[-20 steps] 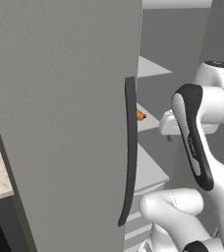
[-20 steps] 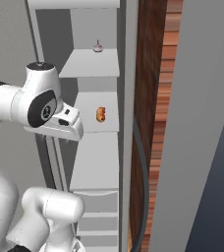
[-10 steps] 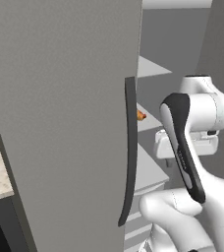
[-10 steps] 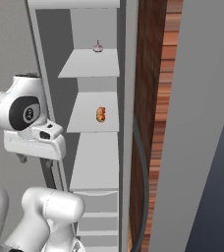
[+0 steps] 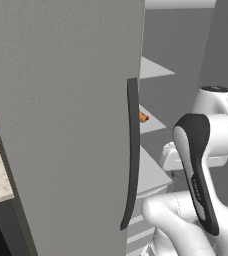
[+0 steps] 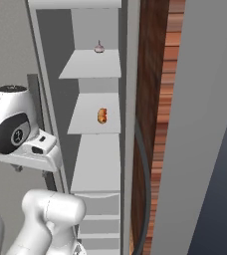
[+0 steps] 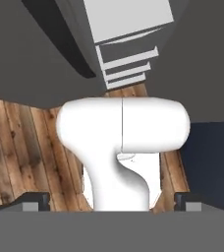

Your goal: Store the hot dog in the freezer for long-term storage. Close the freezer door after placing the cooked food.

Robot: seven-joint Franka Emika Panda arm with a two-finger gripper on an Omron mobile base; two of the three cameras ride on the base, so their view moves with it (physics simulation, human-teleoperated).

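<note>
Freezer (image 6: 93, 169) stands open, hot dog (image 6: 102, 115) lying on its middle shelf. My claw (image 7: 111, 199) is apart, empty. Placement looks done; next I must swing the freezer door (image 6: 200, 124) shut.

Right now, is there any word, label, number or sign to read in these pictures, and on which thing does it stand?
None can be read.
The freezer door, its shelves and the hot dog carry no writing.
A faint mark on the arm's dark joint is too blurred to read.
</note>
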